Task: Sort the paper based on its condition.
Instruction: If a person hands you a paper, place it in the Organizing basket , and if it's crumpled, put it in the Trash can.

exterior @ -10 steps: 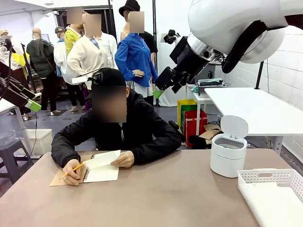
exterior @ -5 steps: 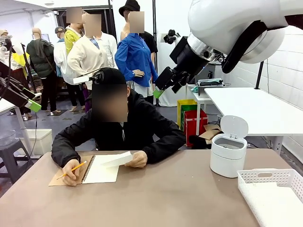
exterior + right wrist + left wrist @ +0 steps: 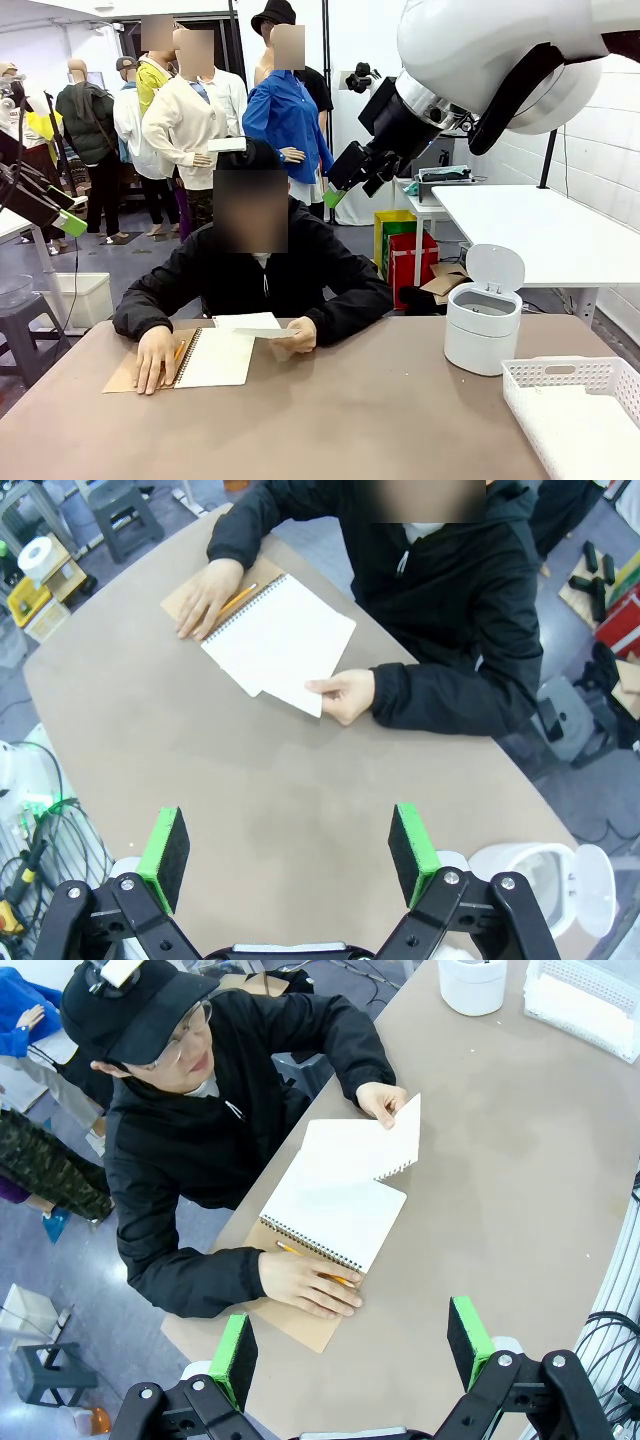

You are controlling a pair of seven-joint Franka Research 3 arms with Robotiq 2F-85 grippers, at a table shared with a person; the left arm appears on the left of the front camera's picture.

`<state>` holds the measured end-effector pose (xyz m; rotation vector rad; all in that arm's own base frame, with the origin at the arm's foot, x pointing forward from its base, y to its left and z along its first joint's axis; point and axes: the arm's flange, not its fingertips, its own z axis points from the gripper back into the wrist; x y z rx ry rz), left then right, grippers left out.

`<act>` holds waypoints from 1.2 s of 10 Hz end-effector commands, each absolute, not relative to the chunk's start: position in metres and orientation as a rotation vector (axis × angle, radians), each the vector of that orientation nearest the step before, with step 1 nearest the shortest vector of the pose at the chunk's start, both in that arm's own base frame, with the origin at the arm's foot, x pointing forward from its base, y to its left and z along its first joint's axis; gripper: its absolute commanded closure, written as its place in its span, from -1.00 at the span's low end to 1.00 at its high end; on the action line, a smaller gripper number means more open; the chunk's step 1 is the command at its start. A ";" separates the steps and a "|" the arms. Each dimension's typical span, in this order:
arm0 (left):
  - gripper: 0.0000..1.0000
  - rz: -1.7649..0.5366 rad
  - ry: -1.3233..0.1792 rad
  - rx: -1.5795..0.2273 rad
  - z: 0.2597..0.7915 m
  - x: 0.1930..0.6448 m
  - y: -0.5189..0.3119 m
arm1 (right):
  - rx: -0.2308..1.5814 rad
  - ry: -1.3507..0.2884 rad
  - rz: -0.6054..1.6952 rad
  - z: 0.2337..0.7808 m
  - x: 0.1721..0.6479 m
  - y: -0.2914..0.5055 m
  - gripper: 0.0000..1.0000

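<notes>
Two grippers hang high over the desk [image 3: 350, 430], neither with anything in it. Farthest left, the left gripper [image 3: 352, 1348] has its green pads spread wide above the desk's far left edge. There a hand [image 3: 155, 358] lies flat on the brown cover of the spiral notebook [image 3: 218, 358], with a pencil [image 3: 312, 1263] under its fingers. Just right of the open notebook, along the same far edge, the person's other hand [image 3: 297, 335] pinches the paper [image 3: 250, 323]. It is a smooth white sheet, lifted a little off the desk and overlapping the notebook's corner. The right gripper [image 3: 288, 852] is likewise fully open and empty, well above the middle of the desk. Toward the right edge stands a white bin [image 3: 483, 325] with its lid up, and at the near right corner a white basket [image 3: 560, 366].

The step in hand looks like waiting for the hand-over, so doing it well means patience: no reach should begin until the person lets go and draws back. The sheet's condition is best read only once it lies released, since flat or wadded decides its place, probably basket or bin. A flat sheet gives little to pinch, so a raised edge or corner would be the safest spot to close on.
</notes>
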<state>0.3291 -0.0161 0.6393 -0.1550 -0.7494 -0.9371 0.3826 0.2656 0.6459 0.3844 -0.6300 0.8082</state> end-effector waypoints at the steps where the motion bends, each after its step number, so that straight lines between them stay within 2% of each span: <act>1: -1.00 -0.937 -0.753 -0.163 0.640 0.329 -0.015 | 0.382 -0.628 0.808 0.646 0.382 0.265 -1.00; 12: -1.00 -0.937 -0.753 -0.163 0.640 0.329 -0.015 | 0.382 -0.628 0.808 0.646 0.382 0.265 -1.00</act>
